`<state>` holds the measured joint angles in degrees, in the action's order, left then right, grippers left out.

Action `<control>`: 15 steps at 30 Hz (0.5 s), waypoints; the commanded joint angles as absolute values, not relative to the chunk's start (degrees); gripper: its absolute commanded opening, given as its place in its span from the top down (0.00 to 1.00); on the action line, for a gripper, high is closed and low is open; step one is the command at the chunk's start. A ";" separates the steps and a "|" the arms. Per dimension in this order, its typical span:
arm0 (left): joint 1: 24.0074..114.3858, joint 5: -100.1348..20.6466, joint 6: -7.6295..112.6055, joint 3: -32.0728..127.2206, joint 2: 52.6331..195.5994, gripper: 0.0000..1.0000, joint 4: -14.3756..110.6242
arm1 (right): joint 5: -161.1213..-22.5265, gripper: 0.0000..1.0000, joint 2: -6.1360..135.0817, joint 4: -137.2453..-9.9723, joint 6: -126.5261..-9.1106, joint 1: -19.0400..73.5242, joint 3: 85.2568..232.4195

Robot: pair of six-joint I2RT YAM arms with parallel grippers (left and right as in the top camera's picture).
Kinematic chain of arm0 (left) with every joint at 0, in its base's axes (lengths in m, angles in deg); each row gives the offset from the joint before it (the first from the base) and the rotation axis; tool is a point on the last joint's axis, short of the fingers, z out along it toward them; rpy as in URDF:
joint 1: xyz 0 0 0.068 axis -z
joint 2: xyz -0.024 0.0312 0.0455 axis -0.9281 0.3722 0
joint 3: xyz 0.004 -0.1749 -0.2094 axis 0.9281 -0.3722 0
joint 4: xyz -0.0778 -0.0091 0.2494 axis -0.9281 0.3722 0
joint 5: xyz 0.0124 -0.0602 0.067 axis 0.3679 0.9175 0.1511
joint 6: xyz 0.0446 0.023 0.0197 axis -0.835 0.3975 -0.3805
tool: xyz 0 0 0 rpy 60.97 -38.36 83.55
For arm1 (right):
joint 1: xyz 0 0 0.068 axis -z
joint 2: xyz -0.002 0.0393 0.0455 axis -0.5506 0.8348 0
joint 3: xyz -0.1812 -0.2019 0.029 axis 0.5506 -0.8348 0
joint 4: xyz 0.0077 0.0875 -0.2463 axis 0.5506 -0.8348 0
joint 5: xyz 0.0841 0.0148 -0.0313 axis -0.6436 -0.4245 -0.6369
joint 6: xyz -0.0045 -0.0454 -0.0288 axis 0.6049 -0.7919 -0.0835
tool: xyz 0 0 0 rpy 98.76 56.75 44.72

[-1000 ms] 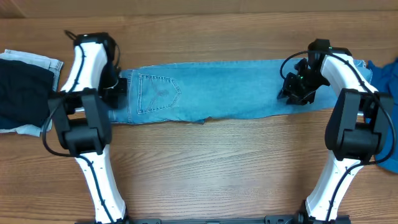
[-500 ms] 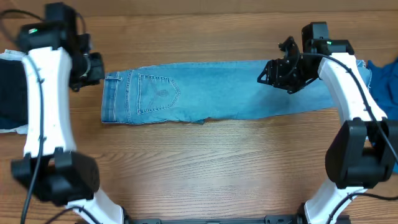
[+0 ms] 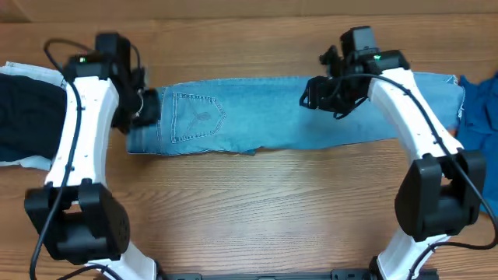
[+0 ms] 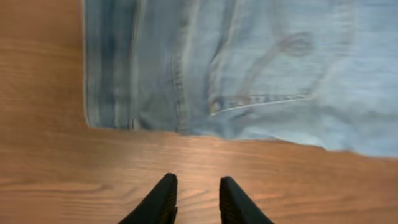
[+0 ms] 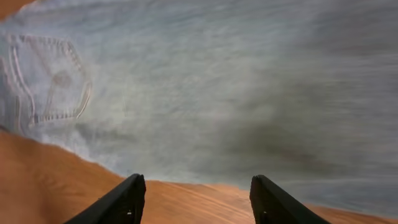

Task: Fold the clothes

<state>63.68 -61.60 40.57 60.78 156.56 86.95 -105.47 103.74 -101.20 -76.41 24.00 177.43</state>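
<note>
Long light-blue jeans (image 3: 272, 113) lie flat across the wooden table, waistband to the left and leg hems to the right. My left gripper (image 3: 144, 109) hovers at the waistband end. In the left wrist view its jaws (image 4: 197, 182) are slightly apart and empty over bare wood, just short of the jeans' edge (image 4: 249, 62). My right gripper (image 3: 323, 93) is above the legs, right of the middle. In the right wrist view its jaws (image 5: 198, 182) are wide open and empty above the blurred denim (image 5: 217, 93).
A dark navy piece (image 3: 27, 117) lies on pale denim at the far left edge. Brighter blue denim (image 3: 478, 109) sits at the far right edge. Bare wood (image 3: 257, 202) runs along the front of the table.
My right gripper has moved left along the legs from the hem end toward the middle. My left arm swung out to the left and came back to the waistband.
</note>
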 commanded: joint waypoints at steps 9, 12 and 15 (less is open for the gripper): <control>38.02 -36.71 37.29 46.20 156.41 0.43 75.46 | -102.22 0.41 103.17 -103.21 -78.83 24.41 177.65; 35.77 -36.86 35.95 41.19 156.41 0.39 71.89 | -101.80 0.41 103.17 -103.26 -79.16 24.41 177.65; 34.35 -35.57 36.48 36.65 156.41 0.33 66.34 | -101.80 0.41 103.17 -103.76 -79.16 24.41 177.65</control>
<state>35.44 -40.12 38.36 40.75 156.63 70.45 -102.39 103.74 -103.52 -78.40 24.32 177.43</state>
